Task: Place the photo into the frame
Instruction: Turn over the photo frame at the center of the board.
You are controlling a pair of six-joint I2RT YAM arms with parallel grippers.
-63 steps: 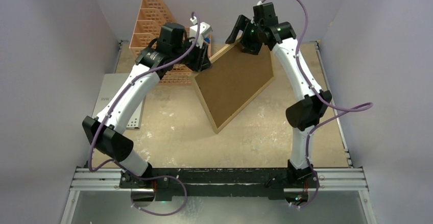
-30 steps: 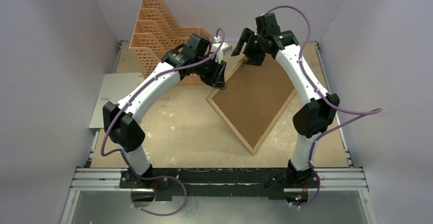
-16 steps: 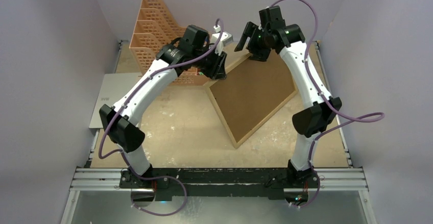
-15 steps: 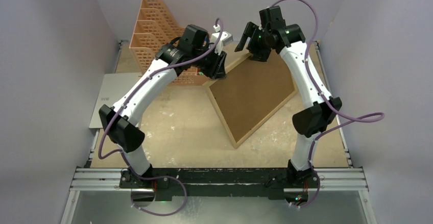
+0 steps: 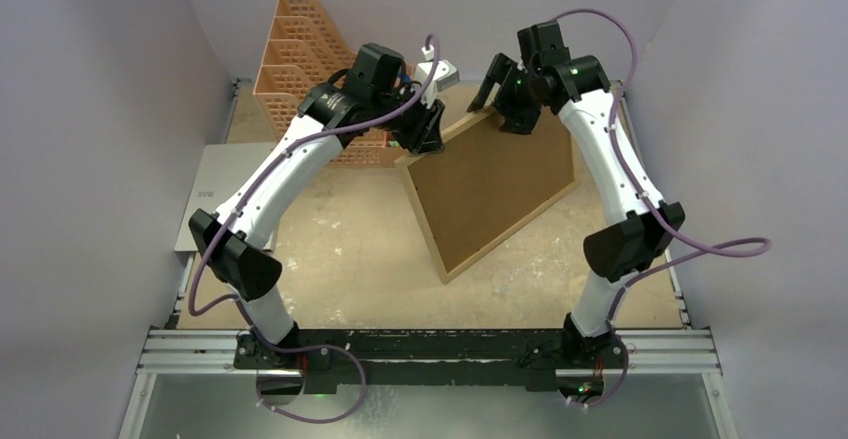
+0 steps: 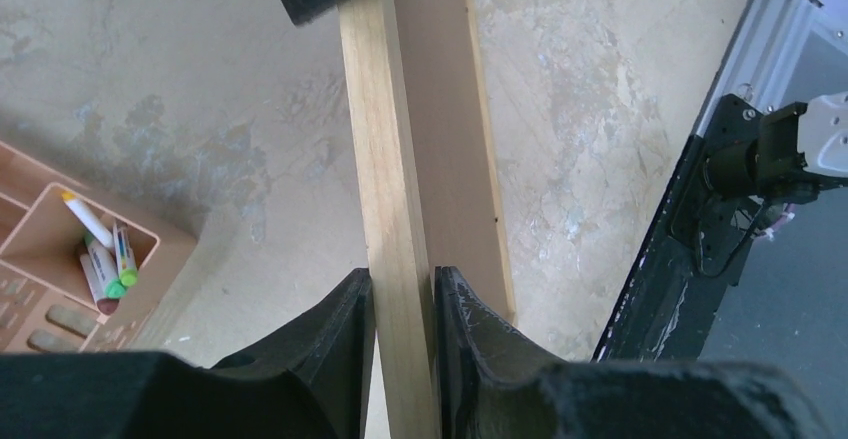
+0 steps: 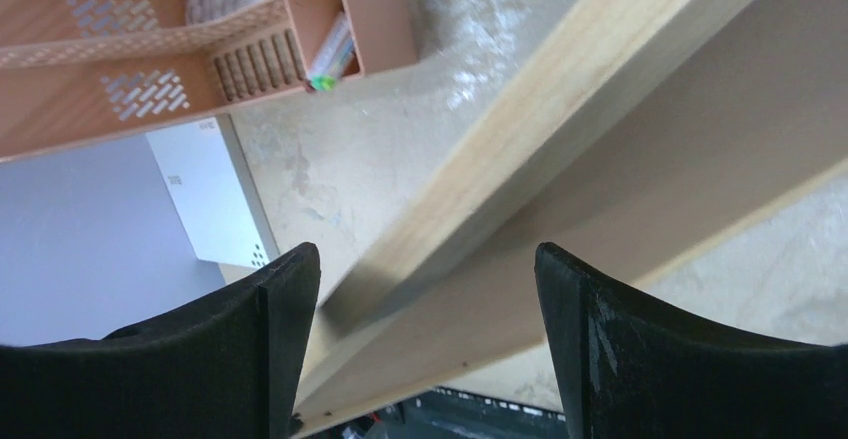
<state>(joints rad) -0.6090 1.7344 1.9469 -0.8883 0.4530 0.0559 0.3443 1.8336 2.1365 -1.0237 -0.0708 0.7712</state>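
**Two grippers at the raised edge of a tilted frame**

One long wooden rail of the frame (image 6: 385,139) is pinched between the fingers of the left gripper (image 6: 403,299), which presses on both faces of the wood. From above, that grip sits at the frame's 10 o'clock corner. The right gripper (image 7: 425,269) is at the 12 o'clock edge with its fingers spread wide. They straddle the rail which lies up against one finger, with a wide gap only on the other side.

The frame hangs tilted over the middle of the worktop (image 5: 340,249), toward 2 o'clock. Its far edge is high and its brown backing board (image 5: 495,184) faces up. Its lowest corner points to 6 o'clock; whether that corner touches the worktop cannot be told.

An orange file organizer (image 5: 300,69) stands at 11 o'clock, just beside the left gripper and the frame's raised corner. Markers (image 6: 100,254) lie in one of its compartments. A grey perforated sheet (image 5: 225,199) lies at 9 o'clock, partly under the left arm and well apart from the frame.

Bare worktop lies open from 6 to 8 o'clock of the frame. At 3 o'clock the right arm and the worktop's side edge stand near.
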